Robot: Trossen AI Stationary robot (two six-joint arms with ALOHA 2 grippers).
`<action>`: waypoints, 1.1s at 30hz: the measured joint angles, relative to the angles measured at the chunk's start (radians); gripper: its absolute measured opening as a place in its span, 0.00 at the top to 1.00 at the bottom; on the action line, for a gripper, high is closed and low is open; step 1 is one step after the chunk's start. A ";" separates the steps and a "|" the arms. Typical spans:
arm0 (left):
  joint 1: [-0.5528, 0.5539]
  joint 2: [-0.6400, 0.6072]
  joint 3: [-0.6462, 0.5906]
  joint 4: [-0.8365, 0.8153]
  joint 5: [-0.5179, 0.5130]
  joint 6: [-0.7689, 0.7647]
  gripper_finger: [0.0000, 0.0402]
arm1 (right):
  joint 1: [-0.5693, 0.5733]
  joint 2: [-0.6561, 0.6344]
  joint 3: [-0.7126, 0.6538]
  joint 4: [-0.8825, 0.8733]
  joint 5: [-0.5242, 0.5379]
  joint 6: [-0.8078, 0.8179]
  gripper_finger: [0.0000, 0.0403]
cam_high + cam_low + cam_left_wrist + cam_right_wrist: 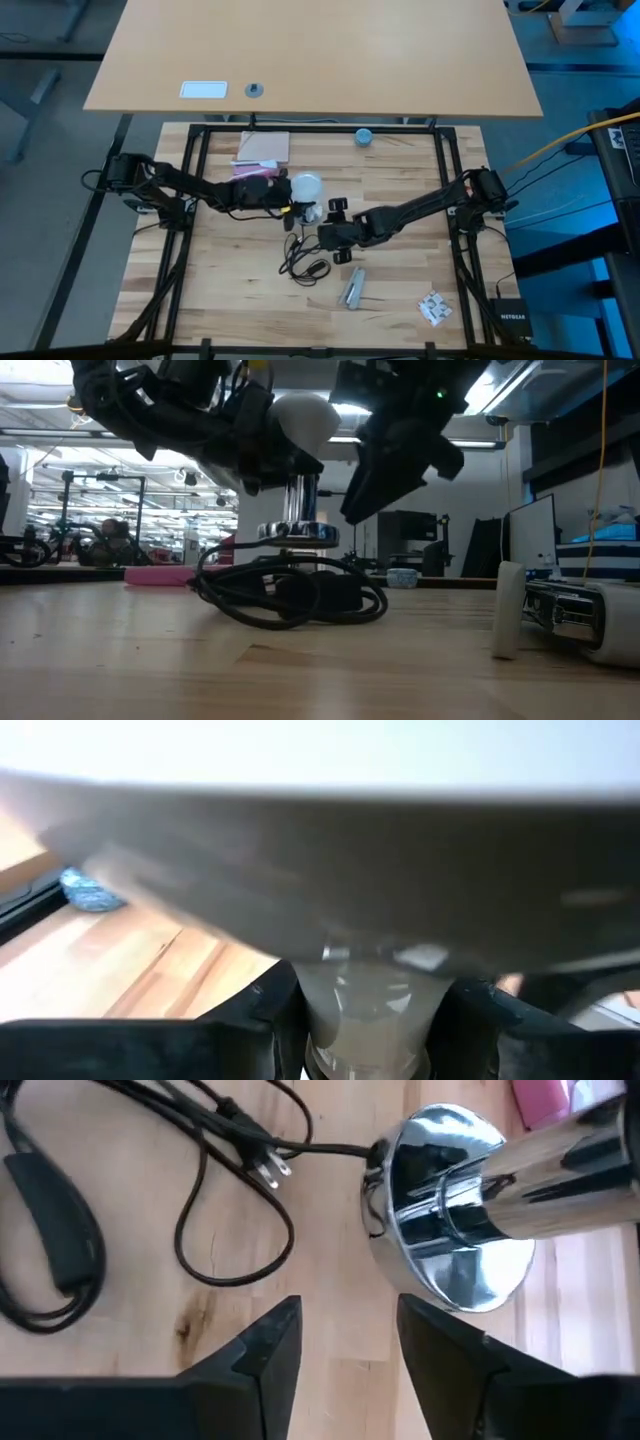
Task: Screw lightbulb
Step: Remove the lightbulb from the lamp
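The white frosted lightbulb stands above a chrome lamp: a stem rising from a round shiny base on the wooden table. In the low view the bulb sits at the stem's top. My left gripper reaches in from the table's left and is shut on the bulb. My right gripper is open and empty beside the lamp base, on its right; it also shows in the high view. My left gripper pinches the bulb's pale tapering neck between its two fingers, just below the globe. The fingers come about level from the table's left. The bulb is upright, globe up, over the top of the chrome stem; where neck meets socket is hidden.
A black power cord with its plug lies coiled near the lamp base. A pink object and a small blue round object lie at the far side. A metal piece and a crumpled wrapper lie near right.
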 joint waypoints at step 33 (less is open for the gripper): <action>-0.021 -0.002 0.001 0.050 -0.067 -0.135 0.65 | 0.001 0.103 -0.061 0.405 0.032 0.277 0.66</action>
